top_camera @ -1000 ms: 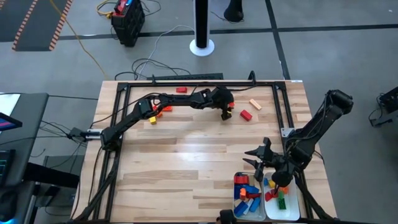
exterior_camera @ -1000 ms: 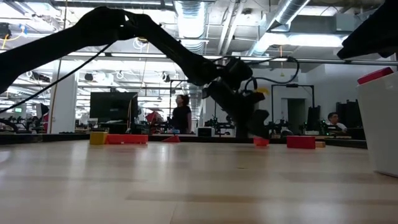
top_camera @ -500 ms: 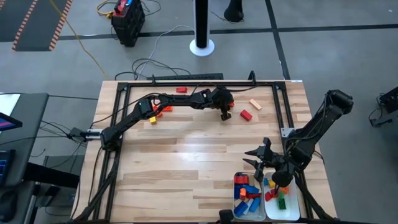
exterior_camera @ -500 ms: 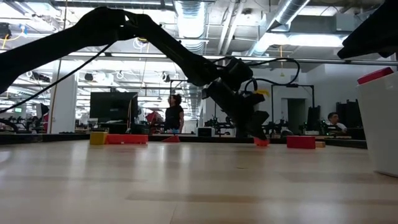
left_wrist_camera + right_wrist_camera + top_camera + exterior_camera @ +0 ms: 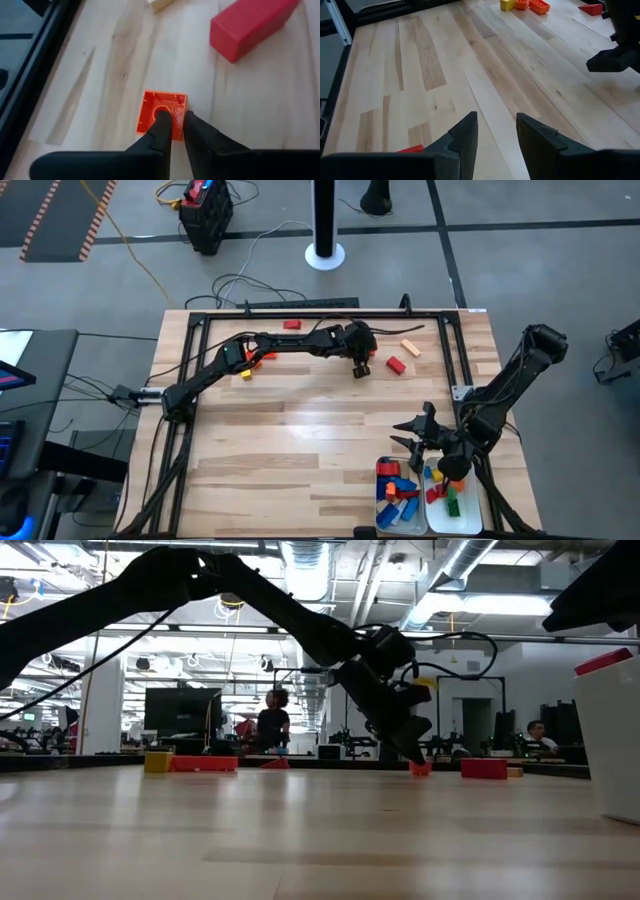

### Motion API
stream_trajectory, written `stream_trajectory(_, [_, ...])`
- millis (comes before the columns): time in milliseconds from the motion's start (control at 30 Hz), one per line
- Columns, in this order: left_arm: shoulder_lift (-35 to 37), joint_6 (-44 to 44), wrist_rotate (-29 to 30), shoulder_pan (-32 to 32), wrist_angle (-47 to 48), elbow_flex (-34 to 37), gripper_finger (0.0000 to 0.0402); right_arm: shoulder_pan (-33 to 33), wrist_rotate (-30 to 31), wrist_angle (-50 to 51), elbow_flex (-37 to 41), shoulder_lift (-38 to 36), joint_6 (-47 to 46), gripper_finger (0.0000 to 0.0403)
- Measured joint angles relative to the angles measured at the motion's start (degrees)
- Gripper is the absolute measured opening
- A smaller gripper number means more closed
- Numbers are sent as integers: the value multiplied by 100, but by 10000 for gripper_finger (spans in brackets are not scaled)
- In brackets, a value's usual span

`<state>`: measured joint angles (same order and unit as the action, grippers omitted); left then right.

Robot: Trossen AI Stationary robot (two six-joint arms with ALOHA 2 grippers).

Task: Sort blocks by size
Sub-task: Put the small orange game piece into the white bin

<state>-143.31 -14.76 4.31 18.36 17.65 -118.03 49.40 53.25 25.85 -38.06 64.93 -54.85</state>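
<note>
While the left jaws (image 5: 173, 126) grip an orange block (image 5: 161, 112) at the table's (image 5: 300, 430) far side, the right jaws (image 5: 496, 131) hover half open near the trays (image 5: 400, 498).

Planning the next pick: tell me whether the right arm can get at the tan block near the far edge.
Probably not easily: the right gripper hangs by the trays, the tan block lies across the table, nearer the left gripper.

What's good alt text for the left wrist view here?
The left gripper, its two dark fingers closed on one wall of a small square orange plastic brick lying hollow side up on the pale wooden table. A longer red plastic brick lies beyond it, and the corner of a tan brick shows at the frame's edge.
</note>
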Motion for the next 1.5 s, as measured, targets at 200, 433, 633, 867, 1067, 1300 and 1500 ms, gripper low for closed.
stream_trajectory(200, [-4, 301, -419, -1, 1002, -375, 16, 134, -12, -94, -161, 0, 148, 162])
stream_trajectory(433, [11, 462, -878, -145, 1911, -523, 3, 188, -11, -118, -358, -2, 432, 155])
stream_trajectory(633, [45, 270, -834, -424, 2380, -489, 6, 184, -7, -100, -357, -2, 433, 144])
stream_trajectory(867, [373, 76, -312, -647, 2746, -482, 7, 199, -7, -101, -356, -2, 393, 144])
stream_trajectory(1067, [785, -95, -221, -766, 2862, -486, 11, 199, 339, -56, -356, -133, 392, 143])
stream_trajectory(1300, [1782, -501, -7, -989, 2095, 256, 2, 119, 411, -63, -356, -377, 386, 143])
stream_trajectory(1500, [3444, -231, 242, -1061, 384, 2826, 1, 88, 207, 118, -356, -380, 225, 143])
